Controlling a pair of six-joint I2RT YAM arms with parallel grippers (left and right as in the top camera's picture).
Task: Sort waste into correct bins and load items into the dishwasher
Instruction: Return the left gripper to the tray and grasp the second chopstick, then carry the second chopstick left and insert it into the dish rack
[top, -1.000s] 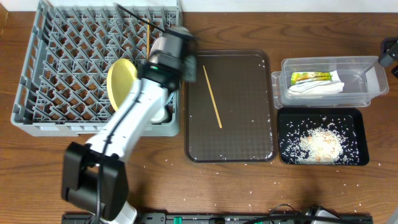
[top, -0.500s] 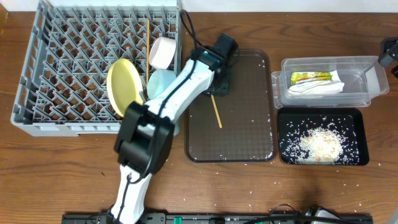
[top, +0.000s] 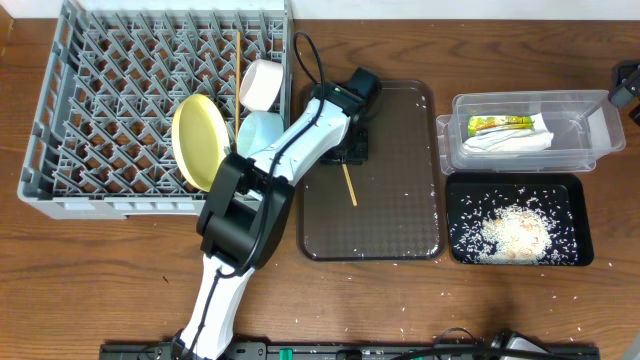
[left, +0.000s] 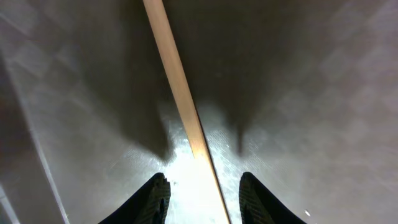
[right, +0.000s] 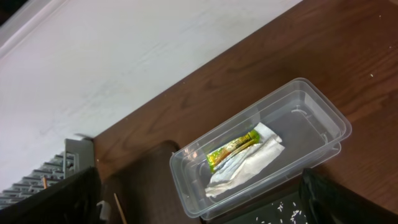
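One wooden chopstick (left: 177, 81) lies on the dark brown tray (top: 390, 220). My left gripper (left: 202, 196) is low over it, open, with a finger on either side and neither touching. From overhead the gripper (top: 350, 150) covers the stick's upper part. Another chopstick (top: 238, 55) stands in the grey dish rack (top: 100, 110) beside the yellow plate (top: 197, 140), light blue bowl (top: 262, 135) and white cup (top: 262, 85). The clear tub (top: 530, 96) holds the snack wrapper (right: 233, 149) and crumpled paper (right: 245, 168). Rice (top: 515, 232) fills the black tray (top: 570, 195). My right gripper (right: 202, 211) hangs open and empty above the tub.
Stray rice grains are scattered on the brown tray and on the wooden table near its front edge. The rack's tall latticed wall borders the brown tray on the left. The tub and black tray sit close together at the right.
My left arm swung from over the rack to the brown tray and came down over the chopstick, its jaws a little wider. The right arm has not moved.
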